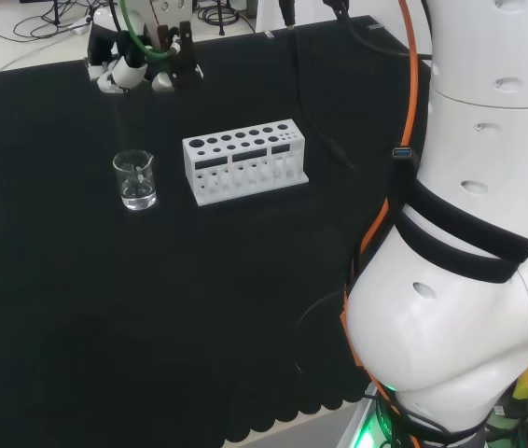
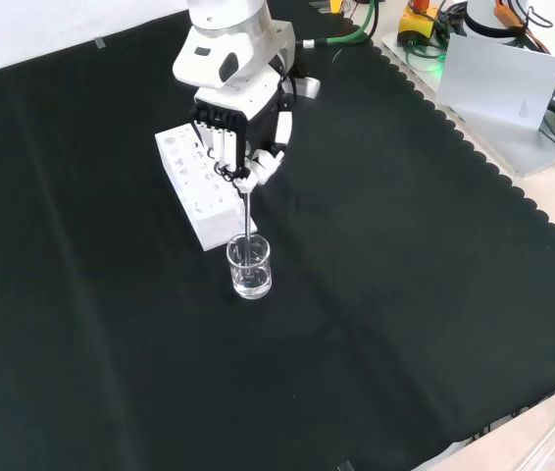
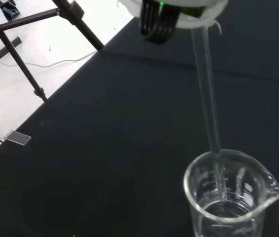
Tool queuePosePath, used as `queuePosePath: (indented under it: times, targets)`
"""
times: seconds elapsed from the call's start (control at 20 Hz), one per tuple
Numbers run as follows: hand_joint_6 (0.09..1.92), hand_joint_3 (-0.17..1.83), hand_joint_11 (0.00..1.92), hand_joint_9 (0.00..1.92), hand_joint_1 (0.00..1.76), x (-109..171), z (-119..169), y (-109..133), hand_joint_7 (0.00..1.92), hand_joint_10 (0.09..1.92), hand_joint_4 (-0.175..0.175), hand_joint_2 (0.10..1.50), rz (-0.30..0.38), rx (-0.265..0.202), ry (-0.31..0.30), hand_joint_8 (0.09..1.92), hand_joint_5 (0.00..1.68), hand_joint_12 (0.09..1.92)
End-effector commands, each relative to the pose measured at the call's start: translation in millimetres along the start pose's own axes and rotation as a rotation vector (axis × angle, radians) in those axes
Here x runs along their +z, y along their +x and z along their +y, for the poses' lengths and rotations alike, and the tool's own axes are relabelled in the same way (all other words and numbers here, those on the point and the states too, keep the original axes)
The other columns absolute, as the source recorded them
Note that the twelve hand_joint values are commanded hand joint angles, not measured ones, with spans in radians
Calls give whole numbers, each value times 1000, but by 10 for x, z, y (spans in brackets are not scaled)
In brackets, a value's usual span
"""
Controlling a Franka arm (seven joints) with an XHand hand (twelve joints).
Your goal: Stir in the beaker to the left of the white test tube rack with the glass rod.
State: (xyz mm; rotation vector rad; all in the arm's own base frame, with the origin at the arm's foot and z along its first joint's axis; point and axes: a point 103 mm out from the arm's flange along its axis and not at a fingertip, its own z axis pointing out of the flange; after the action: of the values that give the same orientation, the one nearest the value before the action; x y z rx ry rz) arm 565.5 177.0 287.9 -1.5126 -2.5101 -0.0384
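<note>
Glass rod (image 3: 208, 103) dips into clear, spouted beaker (image 3: 230, 197) holding shallow liquid

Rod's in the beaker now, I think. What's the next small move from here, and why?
Probably begin small circles with the hand, keeping the glass rod near upright. The wrist view shows the rod's tip already inside the beaker and reaching the clear liquid at the bottom, so no further descent seems needed. Keep the circles tight: the white test tube rack stands close beside the beaker.

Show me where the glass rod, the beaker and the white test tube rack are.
glass rod (image 3: 207, 94): wrist view, middle of its shaft.
beaker (image 1: 135, 179): head view, its glass wall.
white test tube rack (image 1: 243, 161): head view, its front face.
</note>
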Motion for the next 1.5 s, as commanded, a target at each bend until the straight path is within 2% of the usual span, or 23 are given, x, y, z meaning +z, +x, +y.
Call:
queuePosePath:
  times: [0.05, 0.4, 0.55, 0.75, 0.85, 0.9, 1.05, 1.15, 1.2, 1.5]
  targets:
    - [555, 503, 1628, 1593, 1304, 170, -135, -209, 1128, 883, -175, 810, -8, 13, 18, 1165, 1136, 702]
    - [558, 501, 1627, 1592, 1303, 209, -152, -158, 1128, 884, -175, 812, -36, 31, 33, 1164, 1134, 703]
    - [559, 499, 1627, 1592, 1303, 173, -231, -191, 1128, 884, -175, 812, -9, 44, 42, 1165, 1133, 704]
    - [559, 498, 1627, 1592, 1303, 187, -301, -36, 1127, 885, -175, 813, 0, 41, 36, 1166, 1133, 705]
    - [560, 498, 1627, 1592, 1303, 191, -337, 36, 1127, 885, -175, 813, 49, 26, 34, 1167, 1133, 705]
    - [560, 498, 1627, 1592, 1303, 235, -346, 119, 1127, 885, -175, 813, 21, 18, 42, 1167, 1133, 705]
    - [559, 499, 1626, 1592, 1303, 219, -335, 176, 1126, 886, -175, 813, 3, 28, 47, 1168, 1134, 706]
    - [558, 499, 1626, 1592, 1303, 210, -261, 279, 1126, 886, -175, 813, 3, 9, 57, 1168, 1134, 706]
    - [558, 499, 1626, 1592, 1303, 205, -221, 293, 1126, 886, -175, 813, 2, 18, 52, 1168, 1134, 706]
    - [557, 500, 1626, 1593, 1303, 152, 64, 264, 1126, 886, -175, 812, -5, 8, 45, 1169, 1135, 707]
